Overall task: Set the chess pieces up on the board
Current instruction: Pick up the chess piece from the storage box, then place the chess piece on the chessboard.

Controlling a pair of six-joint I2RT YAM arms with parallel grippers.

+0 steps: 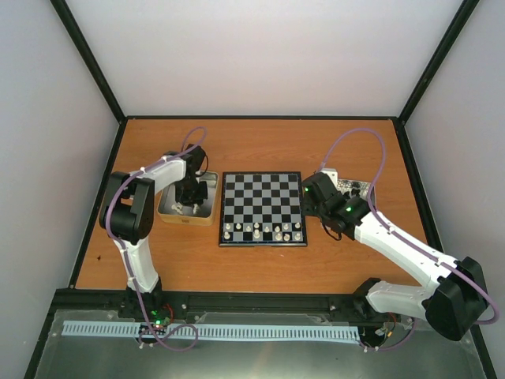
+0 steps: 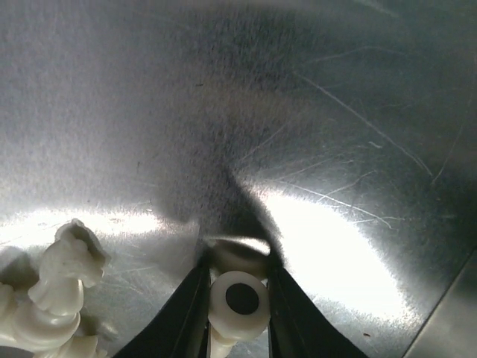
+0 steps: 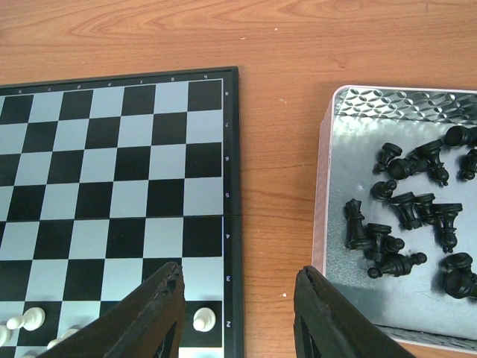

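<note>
The board [image 1: 262,207] lies mid-table with several cream-white pieces [image 1: 260,230] along its near rows. My left gripper [image 1: 188,195] is down inside the left tin [image 1: 167,213]. In the left wrist view it [image 2: 237,276] is shut on a cream-white piece [image 2: 238,300] whose round base faces the camera. A white knight [image 2: 63,280] lies beside it. My right gripper [image 3: 238,280] is open and empty above the board's right rim [image 3: 232,224], between the board and a tin [image 3: 326,186] of several black pieces [image 3: 402,216]. A white pawn [image 3: 200,319] stands near its left finger.
The left tin's bare metal floor [image 2: 298,112] fills the left wrist view. The right tin [image 1: 353,188] sits behind the right arm. Bare wooden table [image 3: 276,186] separates board and right tin. Grey walls enclose the table.
</note>
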